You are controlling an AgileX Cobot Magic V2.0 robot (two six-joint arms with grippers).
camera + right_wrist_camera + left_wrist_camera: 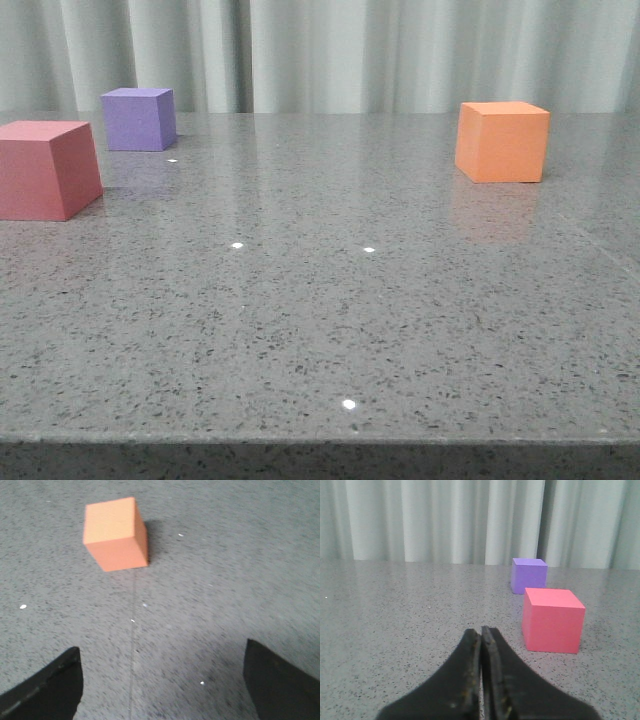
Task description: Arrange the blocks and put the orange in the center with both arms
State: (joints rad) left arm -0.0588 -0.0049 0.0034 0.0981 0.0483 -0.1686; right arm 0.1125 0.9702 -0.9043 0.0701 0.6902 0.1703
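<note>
The speckled grey bench (330,330) is carrying 3 cubes, with a pale pleated curtain (330,50) hanging behind it; in the front view no arm is showing. The pink-red cube (45,168) is sitting at the left edge of that view; the purple cube (139,118) is standing just behind it, apart from it; the orange cube (502,141) is resting alone at the far right, well apart from the other 2. The right pincer (162,680) is hovering above the bench with its 2 fingers spread wide, gripping nothing, the orange cube lying ahead of it, untouched. The left pincer (481,635) is sitting low with its tips pressed together, empty, the pink-red cube near it.
</note>
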